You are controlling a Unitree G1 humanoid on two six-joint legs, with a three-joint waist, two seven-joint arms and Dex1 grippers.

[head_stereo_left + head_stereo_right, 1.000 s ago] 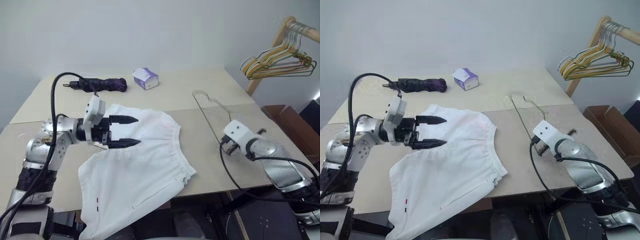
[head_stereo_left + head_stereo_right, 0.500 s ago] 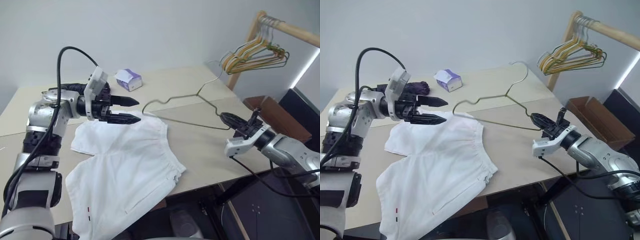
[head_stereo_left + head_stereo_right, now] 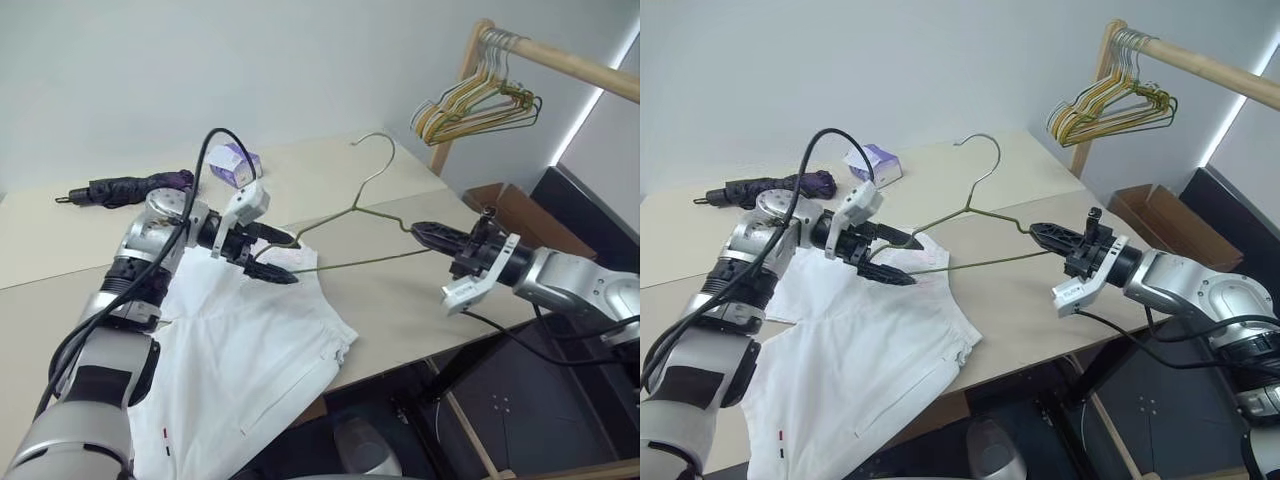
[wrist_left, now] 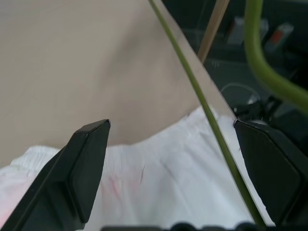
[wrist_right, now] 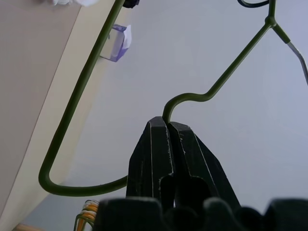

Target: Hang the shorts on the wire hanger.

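Pinching one end of the wire hanger, the right gripper has its two black fingers pressed together on the thin green wire and holds it lifted off the table, hook uppermost. The hanger's far end reaches across to the left gripper, whose fingers stand wide apart with the lower wire passing between them, clamped on nothing. Just beneath that gripper lie the shorts, white and wrinkled, spread on the table and drooping over its near edge. Farther back rest a folded dark umbrella and a small purple box. At the right, a bunch of yellow and green hangers hangs from a wooden rail.
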